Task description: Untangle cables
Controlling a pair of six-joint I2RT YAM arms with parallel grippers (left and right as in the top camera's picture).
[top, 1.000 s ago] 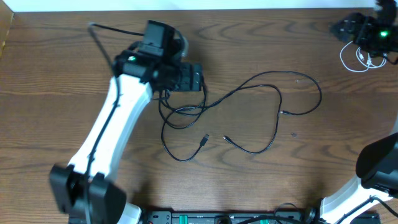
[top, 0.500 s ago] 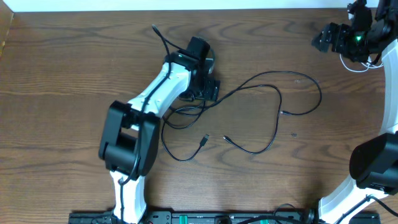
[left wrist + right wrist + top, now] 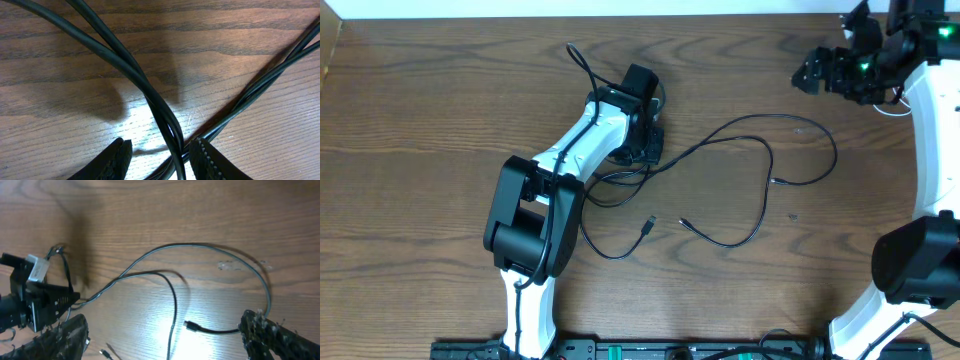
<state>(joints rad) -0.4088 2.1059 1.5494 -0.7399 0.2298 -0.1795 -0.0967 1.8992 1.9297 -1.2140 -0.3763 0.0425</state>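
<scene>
Thin black cables (image 3: 760,150) lie in loose loops across the middle of the wooden table, with small plug ends (image 3: 651,222) near the centre. My left gripper (image 3: 647,152) is down on the tangle's left end. In the left wrist view its fingertips (image 3: 162,162) stand apart, open, with a pair of black cables (image 3: 150,95) between them, close to the right finger (image 3: 205,160). My right gripper (image 3: 810,72) hovers wide open at the back right. In its wrist view (image 3: 167,337) nothing is between the fingers, and the cable loop (image 3: 200,247) lies below. A white cord (image 3: 892,106) shows partly under the right arm.
The left arm's own thicker black lead (image 3: 578,60) arches behind its wrist. The table's back edge (image 3: 620,16) runs along the top, and the arm bases stand at the front edge (image 3: 670,348). A loose plug (image 3: 190,325) lies on bare wood.
The left arm has swung in over the tangle and its jaws have narrowed around two cables. The right gripper has moved left from the back right corner, still wide open.
</scene>
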